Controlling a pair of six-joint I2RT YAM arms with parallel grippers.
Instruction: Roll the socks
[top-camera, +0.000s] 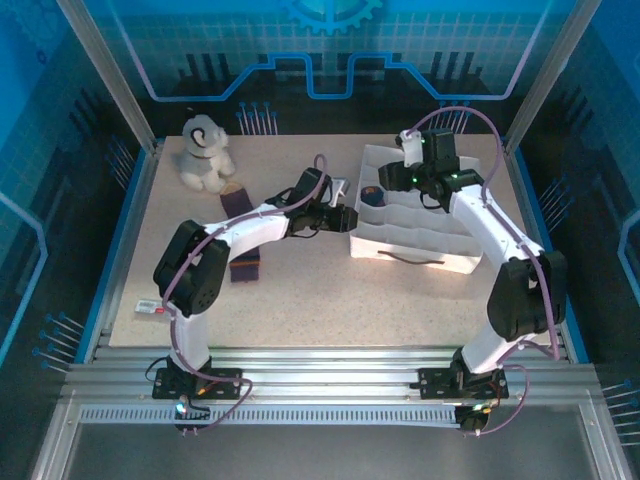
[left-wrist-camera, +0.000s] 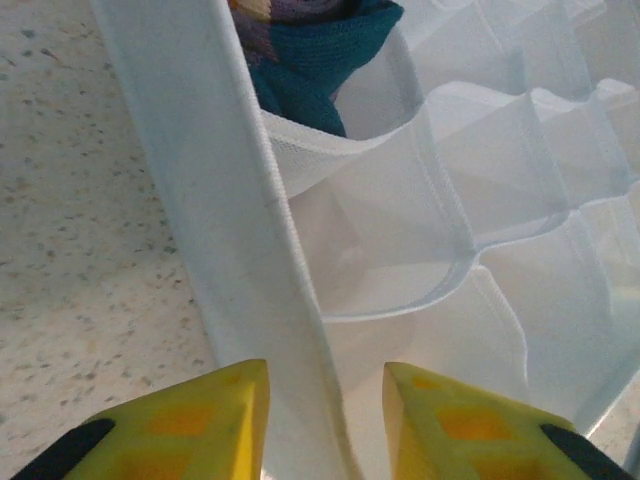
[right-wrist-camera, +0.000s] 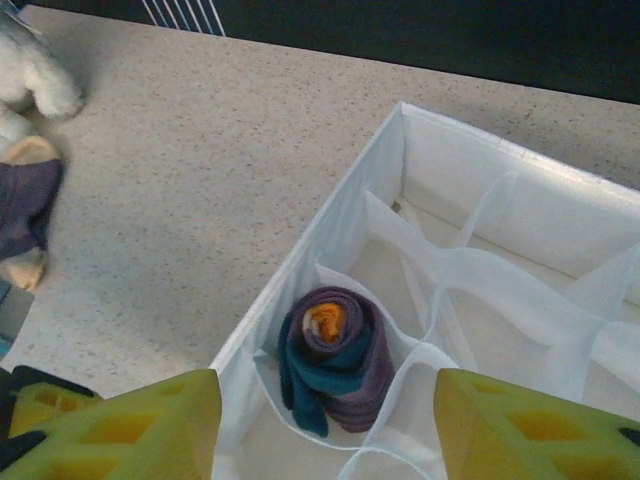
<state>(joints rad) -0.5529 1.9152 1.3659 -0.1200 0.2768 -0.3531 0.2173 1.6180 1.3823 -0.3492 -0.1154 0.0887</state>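
Observation:
A rolled sock bundle (right-wrist-camera: 335, 360), purple with a teal band and an orange core, stands in a left-side compartment of the white fabric organizer box (top-camera: 470, 262). The same roll (left-wrist-camera: 310, 50) (top-camera: 372, 194) sits in the first cell behind the box wall. My right gripper (right-wrist-camera: 328, 378) (top-camera: 400, 180) hovers open above the roll, fingers wide apart and holding nothing. My left gripper (left-wrist-camera: 325, 375) (top-camera: 347, 218) is open, its yellow fingers straddling the box's left wall (left-wrist-camera: 230, 200). A flat purple sock (top-camera: 237, 200) (right-wrist-camera: 22, 210) lies near the dog; another dark sock (top-camera: 245, 268) lies under the left arm.
A grey-white plush dog (top-camera: 205, 152) (right-wrist-camera: 30, 70) sits at the back left of the table. A thin dark strap (top-camera: 405, 258) is on the outside of the box's front wall. A small label (top-camera: 150, 305) lies at the table's front left. The other box cells (right-wrist-camera: 500, 300) hold nothing.

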